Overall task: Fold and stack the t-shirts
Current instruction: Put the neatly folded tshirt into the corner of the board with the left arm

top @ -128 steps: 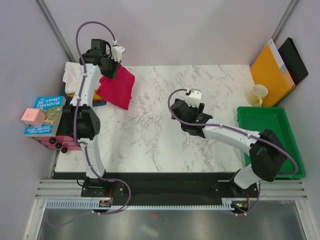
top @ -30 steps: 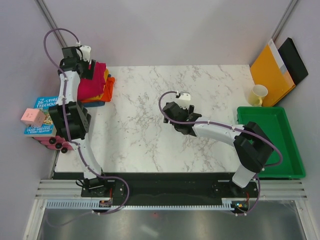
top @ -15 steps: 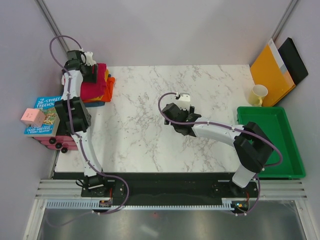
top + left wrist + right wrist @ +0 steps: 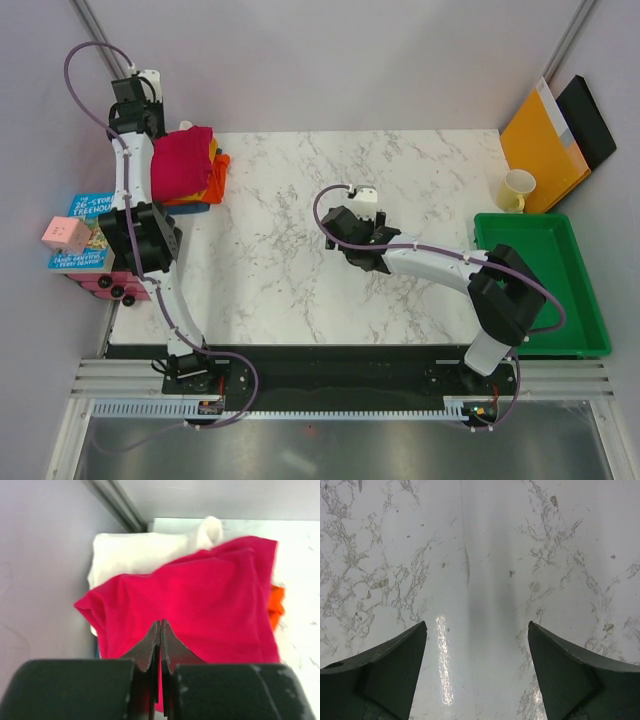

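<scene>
Since the folded red t-shirt (image 4: pixel 181 160) tops the stack (image 4: pixel 212 182) at the worktop's (image 4: pixel 420 180) far-left corner, over a white t-shirt (image 4: pixel 131 550) and an orange t-shirt (image 4: pixel 276 604), the task looks nearly done; the left claw (image 4: pixel 160 626) hovers shut and empty, the right claw (image 4: pixel 476 626) gapes empty.

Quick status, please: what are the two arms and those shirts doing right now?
Left gripper shut, empty, off the cloth. Right gripper open over the table. Red t-shirt on top of the stack. Nothing blocking.
</scene>
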`<state>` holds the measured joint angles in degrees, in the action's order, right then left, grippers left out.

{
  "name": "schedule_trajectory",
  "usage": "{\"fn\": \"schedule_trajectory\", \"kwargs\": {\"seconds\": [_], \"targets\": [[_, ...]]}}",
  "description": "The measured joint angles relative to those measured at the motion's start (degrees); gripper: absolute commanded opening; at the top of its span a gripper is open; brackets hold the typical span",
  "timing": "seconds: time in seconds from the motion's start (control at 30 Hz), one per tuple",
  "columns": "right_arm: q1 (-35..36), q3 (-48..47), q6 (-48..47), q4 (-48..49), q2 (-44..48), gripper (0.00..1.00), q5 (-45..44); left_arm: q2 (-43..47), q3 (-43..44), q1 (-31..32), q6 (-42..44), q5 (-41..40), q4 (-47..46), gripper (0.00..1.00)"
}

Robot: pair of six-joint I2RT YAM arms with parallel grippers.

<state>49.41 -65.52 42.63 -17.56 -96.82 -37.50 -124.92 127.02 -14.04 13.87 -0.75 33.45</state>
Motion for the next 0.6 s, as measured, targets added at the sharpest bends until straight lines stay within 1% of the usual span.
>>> {"fn": "schedule_trajectory", "kwargs": {"seconds": [0.17,0.3,0.43,0.6], "targets": [[0.0,0.26,0.17,0.09,0.28,0.9,-0.07,-6.1,6.03,-1.03,0.07,-5.57,0.61,0.02],[0.0,2.32,0.87,-0.02,2.16,0.9,-0.22,-11.8,8.63,-2.03,0.09,-8.83,1.2,0.02],[0.0,4.5,1.53,-0.04,3.76,0.9,-0.46,-16.33,9.75,-2.62,0.09,-12.44,2.14,0.02],[0.0,6.86,2.23,-0.07,4.31,0.9,-0.46,-18.64,11.34,-2.84,0.07,-16.44,2.27,0.02]]}}
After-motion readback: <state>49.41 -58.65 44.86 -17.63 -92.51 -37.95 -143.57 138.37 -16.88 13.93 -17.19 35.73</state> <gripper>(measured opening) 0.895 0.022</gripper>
